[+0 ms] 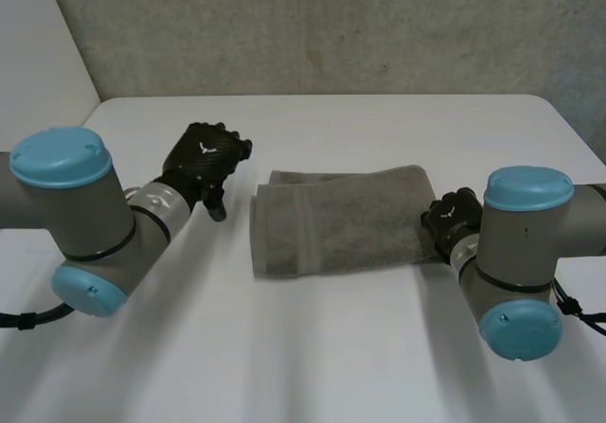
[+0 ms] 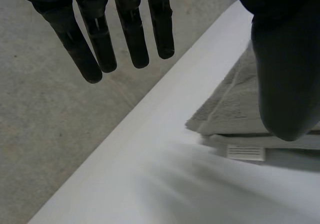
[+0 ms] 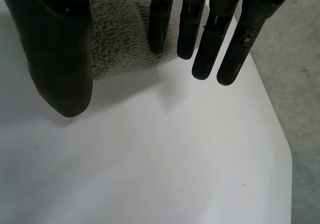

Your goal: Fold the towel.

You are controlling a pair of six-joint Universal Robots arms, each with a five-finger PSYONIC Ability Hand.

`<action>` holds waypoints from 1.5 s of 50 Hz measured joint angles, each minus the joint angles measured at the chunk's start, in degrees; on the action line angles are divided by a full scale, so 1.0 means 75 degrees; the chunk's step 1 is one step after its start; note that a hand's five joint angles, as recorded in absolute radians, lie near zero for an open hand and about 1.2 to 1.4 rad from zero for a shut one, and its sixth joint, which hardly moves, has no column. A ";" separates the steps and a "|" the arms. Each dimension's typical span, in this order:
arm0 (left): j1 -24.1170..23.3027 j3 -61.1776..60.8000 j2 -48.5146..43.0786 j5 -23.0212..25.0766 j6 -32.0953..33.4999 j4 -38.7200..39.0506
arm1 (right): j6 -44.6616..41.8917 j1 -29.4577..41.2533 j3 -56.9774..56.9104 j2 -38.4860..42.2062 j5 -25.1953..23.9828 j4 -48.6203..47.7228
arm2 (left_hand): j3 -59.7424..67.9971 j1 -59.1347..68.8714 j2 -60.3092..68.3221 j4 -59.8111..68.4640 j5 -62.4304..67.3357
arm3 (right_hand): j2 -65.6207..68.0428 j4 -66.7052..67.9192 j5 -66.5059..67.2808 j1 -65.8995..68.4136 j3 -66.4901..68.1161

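Note:
A grey-brown towel [image 1: 336, 220] lies folded in layers on the white table [image 1: 312, 347]. My left hand [image 1: 204, 163] hovers to the towel's left, clear of it, fingers [image 2: 95, 38] straight and spread, holding nothing. In its wrist view the towel's folded edge [image 2: 230, 108] with a white label [image 2: 245, 152] lies beside the thumb. My right hand [image 1: 453, 220] is at the towel's right end, fingers [image 3: 200, 33] straight and open, thumb [image 3: 55, 58] apart. The towel's edge [image 3: 120, 38] lies under the palm, with nothing pinched.
The table's far edge [image 2: 165, 91] runs near my left hand, with grey concrete floor [image 2: 45, 119] beyond. The table's rounded corner [image 3: 285, 149] lies past my right fingertips. Bare tabletop stretches in front of the towel.

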 measured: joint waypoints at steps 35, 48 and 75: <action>-0.0988 -0.0279 -0.0876 0.0089 0.0006 -0.0436 | 0.1155 0.0096 0.0215 -0.0508 -0.0156 -0.0045 | 0.5765 0.5625 0.5632 0.5638 0.5802 | -0.0009 -0.0012 -0.0087 -0.0043 -0.0013; -0.1374 0.2893 -0.1902 -0.0038 0.0108 -0.0378 | 0.1136 0.0038 0.0207 -0.0514 -0.0154 -0.0054 | 0.6317 0.5980 0.6096 0.6030 0.6357 | -0.0009 -0.0012 -0.0087 -0.0043 -0.0013; -0.1150 0.1412 -0.1187 -0.0801 -0.0389 0.0178 | 0.1142 0.0075 0.0226 -0.0596 -0.0242 -0.0161 | 0.6345 0.6132 0.6097 0.6053 0.6460 | -0.0282 -0.0386 -0.0641 -0.0488 -0.0375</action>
